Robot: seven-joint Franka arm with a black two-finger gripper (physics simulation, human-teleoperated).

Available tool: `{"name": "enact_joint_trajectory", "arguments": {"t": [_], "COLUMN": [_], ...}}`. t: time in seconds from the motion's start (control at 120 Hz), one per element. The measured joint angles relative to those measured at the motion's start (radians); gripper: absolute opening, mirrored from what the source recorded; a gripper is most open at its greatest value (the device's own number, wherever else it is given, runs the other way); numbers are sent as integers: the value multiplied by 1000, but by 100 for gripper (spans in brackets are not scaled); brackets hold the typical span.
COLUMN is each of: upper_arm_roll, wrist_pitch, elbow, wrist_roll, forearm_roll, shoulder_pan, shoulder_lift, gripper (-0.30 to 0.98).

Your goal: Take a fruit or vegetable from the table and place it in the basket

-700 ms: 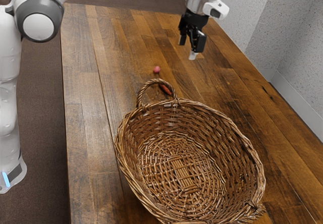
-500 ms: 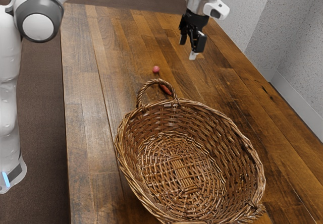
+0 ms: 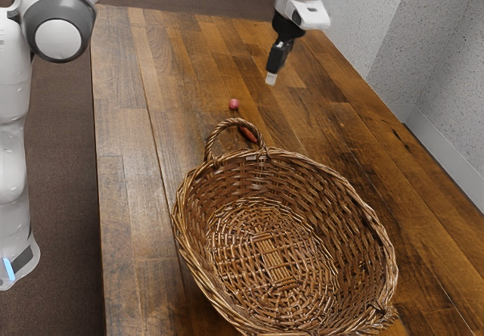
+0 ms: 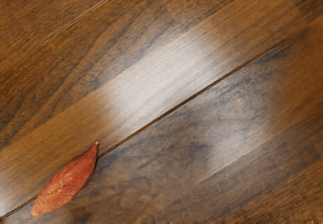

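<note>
Two small things on the wooden table point(image 3: 125, 200): a reddish sweet potato point(image 3: 248, 135) and a round pink thing point(image 3: 234, 104). Both sit on the gripper's side of the wicker basket point(image 3: 181, 234).

Sweet potato lies just beyond the basket's near-upright looped handle point(image 3: 209, 141), partly hidden by it in the exterior view. Can't tell if it touches the basket. Pink thing is near it, a bit farther from the basket, on the exterior view's left.

Gripper point(image 3: 271, 79) is raised over the table, tipped slightly, off to the exterior view's right of both things and touching neither. It's edge-on to the camera, so can't tell if it's wide or narrow.

Wrist view: sweet potato on its side on the wood, lying across a dark plank seam point(image 4: 194, 96), one end drawn to a thin point. Bright glare on the boards near it.

White arm point(image 3: 13, 101) at the exterior view's left, speckled wall point(image 3: 446, 71) at its right, dark floor point(image 3: 60, 162) beside the table.
</note>
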Motion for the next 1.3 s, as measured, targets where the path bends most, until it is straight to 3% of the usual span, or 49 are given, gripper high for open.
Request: {"name": "enact_joint_trajectory", "arguments": {"t": [0.208,0.6,0.883,1.3], "upper_arm_roll": [-8,2,42,90], "wrist_pitch": [10,291,378,427], "elbow": [-55,-241,-344,-411], "wrist_roll": [344,751,898,950], "forearm_roll": [15,16,-68,-84], "shoulder_pan": [3,89,113,110], "shoulder_lift": [3,21,-4,0], "gripper": [68,68,68,68]}}
